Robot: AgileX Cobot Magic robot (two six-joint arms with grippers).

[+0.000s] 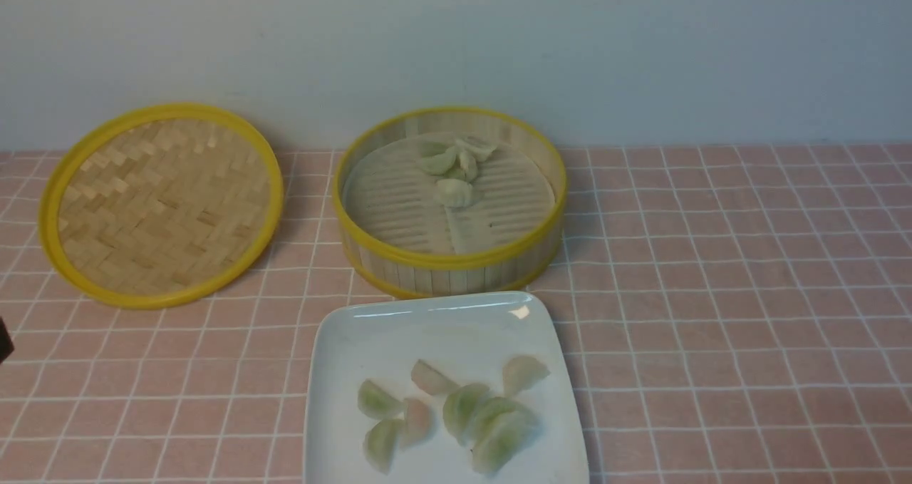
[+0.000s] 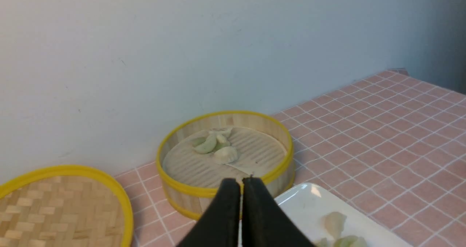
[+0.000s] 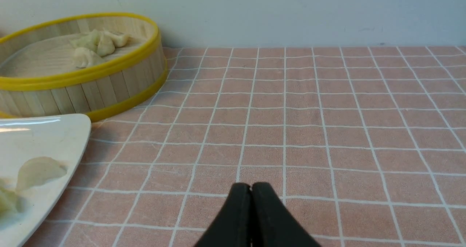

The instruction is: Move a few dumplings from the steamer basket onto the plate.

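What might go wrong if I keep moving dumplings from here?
The dumplings in the basket bunch together, so a grab might drag a neighbor along. The basket's upright wall could catch the left gripper. On the plate, some already overlap; adding there might squash them.

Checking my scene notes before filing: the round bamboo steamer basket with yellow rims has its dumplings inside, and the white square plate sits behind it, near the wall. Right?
Not quite: the front view shows the white square plate in front of the round yellow-rimmed bamboo steamer basket, farther from the wall. The basket does hold dumplings.
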